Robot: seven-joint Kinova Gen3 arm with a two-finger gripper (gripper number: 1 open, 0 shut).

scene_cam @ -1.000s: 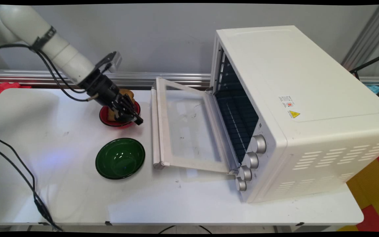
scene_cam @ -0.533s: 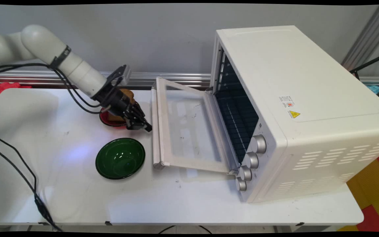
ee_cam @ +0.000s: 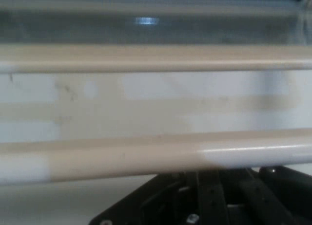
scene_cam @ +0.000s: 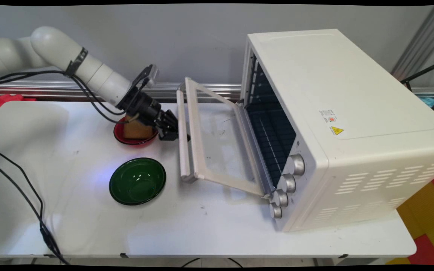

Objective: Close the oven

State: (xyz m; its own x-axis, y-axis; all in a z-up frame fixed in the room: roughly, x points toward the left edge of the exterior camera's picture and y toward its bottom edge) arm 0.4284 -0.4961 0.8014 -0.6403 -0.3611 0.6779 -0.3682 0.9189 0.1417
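Observation:
My gripper (scene_cam: 177, 135) is pressed against the underside of the toaster oven's door handle (scene_cam: 182, 131), shut with nothing in it. The glass door (scene_cam: 217, 139) is tilted partway up from the table, hinged at the white oven (scene_cam: 337, 124). In the hand view the cream handle bar (ee_cam: 146, 157) runs across the picture just above my black linkage (ee_cam: 209, 191) and hides the fingertips. Just left of the gripper a piece of toast (scene_cam: 137, 130) stands in a red bowl (scene_cam: 121, 136).
An empty green bowl (scene_cam: 137, 181) sits nearer the front, left of the door's lower corner. Black cables (scene_cam: 32, 203) trail over the table's left side. The oven's knobs (scene_cam: 288, 183) face left. A metal rail (scene_cam: 209, 89) runs along the wall.
The gripper has moved right from over the red bowl to the door handle and pushed it. The door has risen from flat on the table to a partly raised tilt.

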